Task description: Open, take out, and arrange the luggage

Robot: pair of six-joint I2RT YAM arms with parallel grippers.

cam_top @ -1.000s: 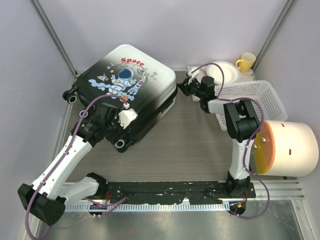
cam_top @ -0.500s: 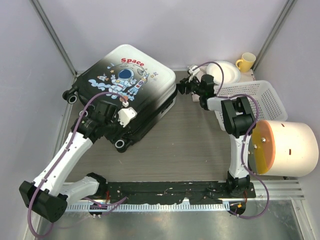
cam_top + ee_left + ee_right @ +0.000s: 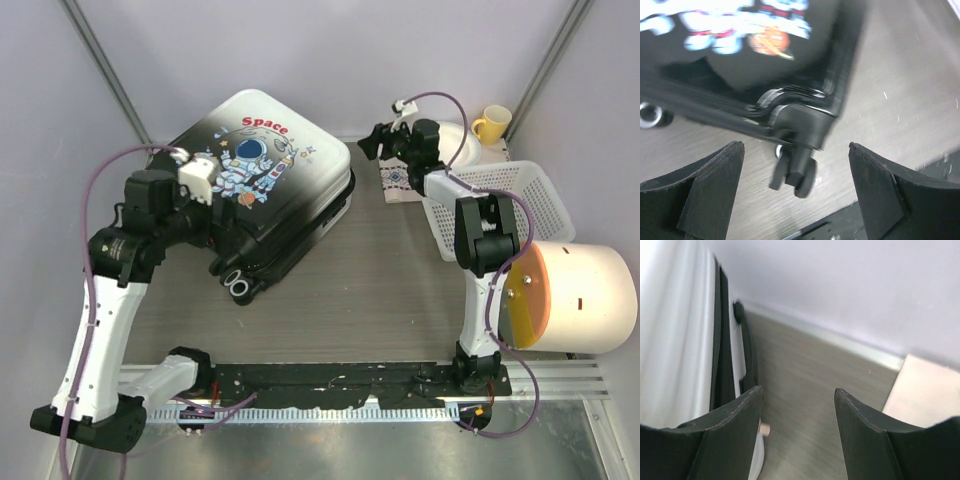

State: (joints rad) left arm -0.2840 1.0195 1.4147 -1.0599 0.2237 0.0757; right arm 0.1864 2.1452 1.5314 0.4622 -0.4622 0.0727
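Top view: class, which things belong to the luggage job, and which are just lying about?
Job in hand:
suitcase

Lying about:
white basket
yellow mug
patterned cloth
white drum with orange lid

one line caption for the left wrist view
Open left gripper facing a corner wheel of the luggage on the table

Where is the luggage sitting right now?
Top view: the luggage lies print-up on the far left of the table, by the back wall, with the white basket across the table to its right.
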